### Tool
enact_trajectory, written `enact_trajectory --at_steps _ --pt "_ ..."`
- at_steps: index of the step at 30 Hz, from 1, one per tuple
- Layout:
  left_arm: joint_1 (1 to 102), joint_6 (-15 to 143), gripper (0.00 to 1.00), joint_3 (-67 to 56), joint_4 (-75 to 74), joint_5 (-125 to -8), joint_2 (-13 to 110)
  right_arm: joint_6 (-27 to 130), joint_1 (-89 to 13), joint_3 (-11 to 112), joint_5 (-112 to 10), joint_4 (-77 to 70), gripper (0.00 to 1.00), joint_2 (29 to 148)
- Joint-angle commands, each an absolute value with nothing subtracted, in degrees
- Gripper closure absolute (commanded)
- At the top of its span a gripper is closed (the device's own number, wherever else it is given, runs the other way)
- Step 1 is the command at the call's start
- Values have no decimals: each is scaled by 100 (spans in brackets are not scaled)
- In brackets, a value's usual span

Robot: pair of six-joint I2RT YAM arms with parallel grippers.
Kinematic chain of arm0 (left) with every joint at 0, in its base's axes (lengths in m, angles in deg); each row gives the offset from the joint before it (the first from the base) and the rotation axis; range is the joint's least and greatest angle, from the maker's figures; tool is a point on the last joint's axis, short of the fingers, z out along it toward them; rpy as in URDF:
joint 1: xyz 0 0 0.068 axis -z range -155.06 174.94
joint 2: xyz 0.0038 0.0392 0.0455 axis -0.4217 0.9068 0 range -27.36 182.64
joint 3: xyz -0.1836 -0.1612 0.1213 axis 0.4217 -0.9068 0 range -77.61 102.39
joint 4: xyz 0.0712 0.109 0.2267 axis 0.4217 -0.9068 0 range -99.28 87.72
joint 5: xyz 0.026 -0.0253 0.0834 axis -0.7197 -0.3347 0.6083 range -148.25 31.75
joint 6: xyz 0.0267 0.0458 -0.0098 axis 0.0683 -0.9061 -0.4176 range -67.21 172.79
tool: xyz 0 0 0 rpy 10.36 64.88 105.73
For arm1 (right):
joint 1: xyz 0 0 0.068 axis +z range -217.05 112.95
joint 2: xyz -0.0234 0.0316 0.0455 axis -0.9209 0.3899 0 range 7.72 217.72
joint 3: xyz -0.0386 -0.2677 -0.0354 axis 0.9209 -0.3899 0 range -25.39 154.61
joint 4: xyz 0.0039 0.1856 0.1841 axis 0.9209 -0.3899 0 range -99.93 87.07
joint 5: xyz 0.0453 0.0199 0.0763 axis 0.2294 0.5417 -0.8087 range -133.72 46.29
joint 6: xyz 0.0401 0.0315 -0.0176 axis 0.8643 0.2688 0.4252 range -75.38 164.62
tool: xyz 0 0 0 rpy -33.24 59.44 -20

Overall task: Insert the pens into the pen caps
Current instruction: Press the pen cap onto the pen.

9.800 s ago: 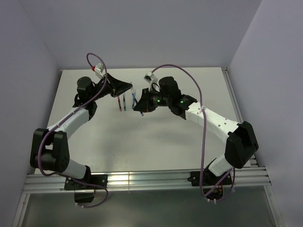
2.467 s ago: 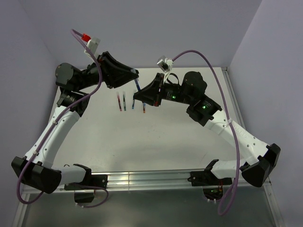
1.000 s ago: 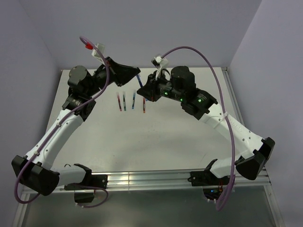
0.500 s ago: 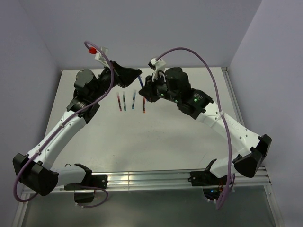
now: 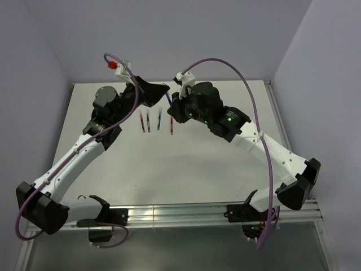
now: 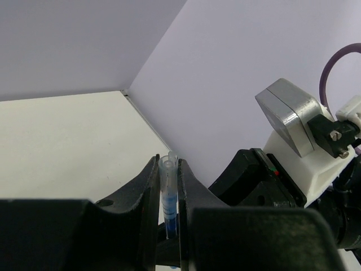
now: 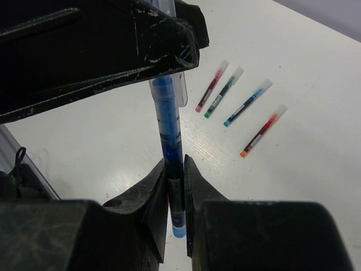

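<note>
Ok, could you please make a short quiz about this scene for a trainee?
1. How many pens lie on the table?
2. True or false: the right gripper is open and empty.
3. The left gripper and the right one hold one pen between them in the air. Its colour? A red, B green, C blue.
Key: 1 four; 2 false, it is shut on the blue pen; 3 C.
</note>
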State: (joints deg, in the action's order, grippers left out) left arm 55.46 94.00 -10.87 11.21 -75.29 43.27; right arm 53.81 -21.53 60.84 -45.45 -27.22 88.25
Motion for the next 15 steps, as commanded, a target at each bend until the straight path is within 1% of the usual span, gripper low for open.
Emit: enact_trajectory --at_steps 1,8,15 --pt "6009 9629 100 -1345 -166 -8515 4365 5394 -2311 6795 -3352 -829 100 8831" --pt "6045 9885 100 -1274 -624 -8207 4497 5227 -2205 6812 -2992 -776 100 8901" --pt "6027 9437 100 -1336 -360 -8708 4322 5192 -2223 6892 -3483 -882 100 8875"
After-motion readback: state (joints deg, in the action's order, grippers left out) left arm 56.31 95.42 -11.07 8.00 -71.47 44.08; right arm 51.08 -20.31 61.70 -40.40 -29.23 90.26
